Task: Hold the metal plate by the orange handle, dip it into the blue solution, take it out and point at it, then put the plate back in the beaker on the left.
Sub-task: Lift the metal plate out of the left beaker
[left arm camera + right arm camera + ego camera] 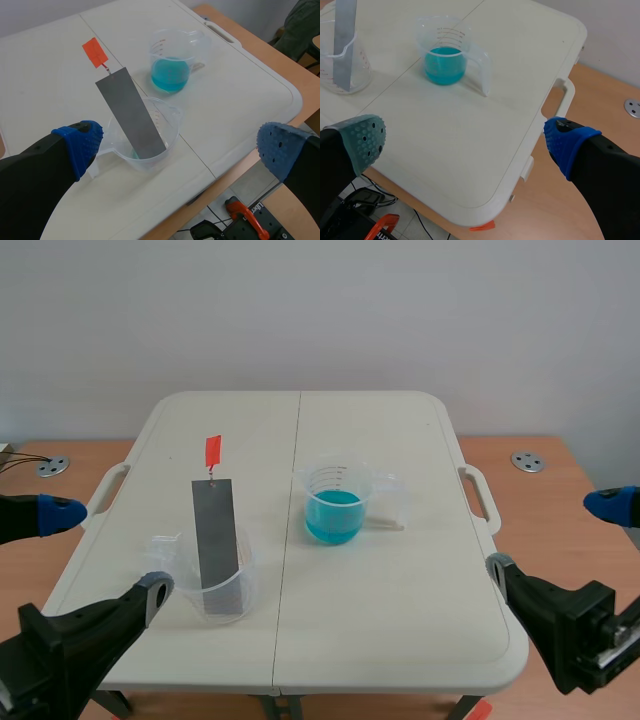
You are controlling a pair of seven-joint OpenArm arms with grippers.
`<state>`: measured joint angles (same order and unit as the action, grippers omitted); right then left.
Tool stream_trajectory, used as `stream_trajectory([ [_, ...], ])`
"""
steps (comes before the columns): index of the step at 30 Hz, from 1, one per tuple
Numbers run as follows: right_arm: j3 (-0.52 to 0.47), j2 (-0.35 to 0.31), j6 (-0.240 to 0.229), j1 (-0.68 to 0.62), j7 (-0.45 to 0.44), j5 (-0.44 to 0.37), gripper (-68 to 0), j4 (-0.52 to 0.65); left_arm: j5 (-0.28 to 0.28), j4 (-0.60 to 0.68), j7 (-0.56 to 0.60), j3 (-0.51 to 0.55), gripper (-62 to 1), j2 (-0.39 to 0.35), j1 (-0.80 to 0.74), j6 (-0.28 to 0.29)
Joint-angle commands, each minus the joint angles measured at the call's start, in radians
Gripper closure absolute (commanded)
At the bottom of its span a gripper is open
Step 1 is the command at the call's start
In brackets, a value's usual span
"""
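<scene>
White folding table (pixel 400 590) on a wooden surface (pixel 560 470), pale wall (pixel 320 310) behind. Left gripper (pixel 108 550), lower left, and right gripper (pixel 551 535), lower right, both spread wide, holding nothing. Grey metal plate (pixel 215 530) with orange handle (pixel 213 451) leans in the clear beaker (pixel 235 600), centre-left. The blue solution (pixel 333 518) stands apart, at centre.

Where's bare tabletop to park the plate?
Bare: the near right quarter of the table, between the blue-solution beaker and the front edge, and the far strip behind both beakers. Crowded: left of the seam, around the clear beaker holding the metal plate.
</scene>
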<state>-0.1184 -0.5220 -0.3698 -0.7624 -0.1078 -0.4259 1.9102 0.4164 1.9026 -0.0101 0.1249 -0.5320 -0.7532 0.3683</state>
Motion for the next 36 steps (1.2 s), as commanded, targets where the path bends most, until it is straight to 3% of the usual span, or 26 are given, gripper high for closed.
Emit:
stream_trajectory([
  [1,-0.005,-0.001,0.003,0.075,0.002,0.008,-66.3,0.015,0.007,0.023,-0.018,-0.001,-62.3,0.002,0.0,0.001],
  [10,0.044,-0.001,0.003,0.183,0.111,0.008,-66.3,0.011,0.007,0.023,-0.018,-0.001,-62.3,0.003,0.0,0.001],
  [28,0.238,-0.001,0.003,0.41,0.154,-0.012,-66.3,-0.022,0.003,0.023,-0.018,-0.001,-62.3,0.002,0.0,-0.023],
  [29,0.251,-0.001,0.003,0.424,0.154,-0.016,-66.3,-0.032,-0.012,0.023,-0.018,-0.001,-60.1,0.002,0.0,-0.029],
  [30,0.266,-0.001,0.003,0.439,0.154,-0.017,-66.3,-0.043,-0.028,0.022,-0.018,-0.001,-49.2,0.002,0.0,-0.029],
  [33,0.306,-0.001,0.004,0.484,0.154,-0.039,-66.3,-0.08,-0.059,0.022,-0.035,-0.001,-3.9,0.002,0.0,-0.032],
  [34,0.319,-0.001,0.004,0.499,0.154,-0.05,-66.3,-0.09,-0.072,0.022,-0.04,-0.001,-0.9,0.002,0.0,-0.034],
  [36,0.34,0.0,0.004,0.526,0.153,-0.064,-66.3,-0.108,-0.074,0.022,-0.048,-0.001,-4.6,0.003,0.0,-0.044],
])
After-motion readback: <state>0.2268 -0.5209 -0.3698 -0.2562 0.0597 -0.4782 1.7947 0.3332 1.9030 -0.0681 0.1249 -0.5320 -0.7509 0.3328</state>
